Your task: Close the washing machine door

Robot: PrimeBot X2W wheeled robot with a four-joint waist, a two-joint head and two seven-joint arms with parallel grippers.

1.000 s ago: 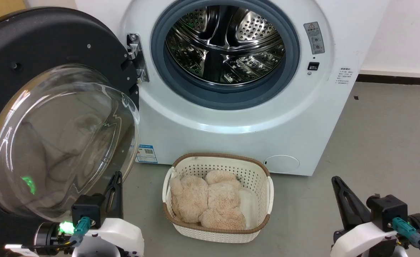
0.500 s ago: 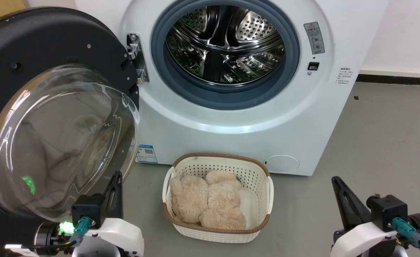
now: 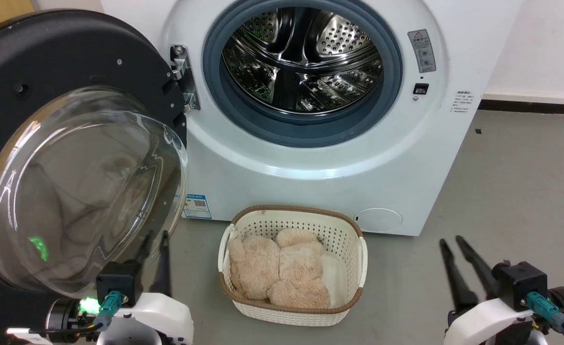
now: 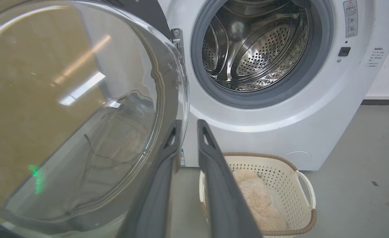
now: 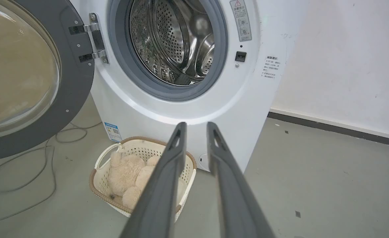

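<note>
The washing machine door [image 3: 47, 62] stands swung wide open at the left of the washing machine [image 3: 310, 191], hanging on its metal hinge [image 3: 183, 76] with the bulging glass window [image 3: 80, 187] turned outward toward the robot; the steel drum [image 3: 301, 57] and its grey gasket [image 3: 282, 129] lie exposed. The left gripper [image 3: 156, 236] sits low, just beside the lower right rim of the glass, its two dark fingers [image 4: 161, 172] parted by a narrow gap and holding nothing; whether it touches the glass I cannot tell. The right gripper [image 3: 450, 240] is well apart from the door, over the bare floor [image 3: 502, 191] near the machine's right front corner; it too is slightly open and empty. A cream laundry basket [image 3: 291, 218] stands on the floor just in front of the machine's lower edge, below the porthole and between the two grippers; a beige plush toy [image 3: 282, 273] lies inside it. A blue sticker [image 3: 196, 206] marks the machine's lower left corner; a grey cable [image 5: 32, 165] loops over the floor beneath the open door.
</note>
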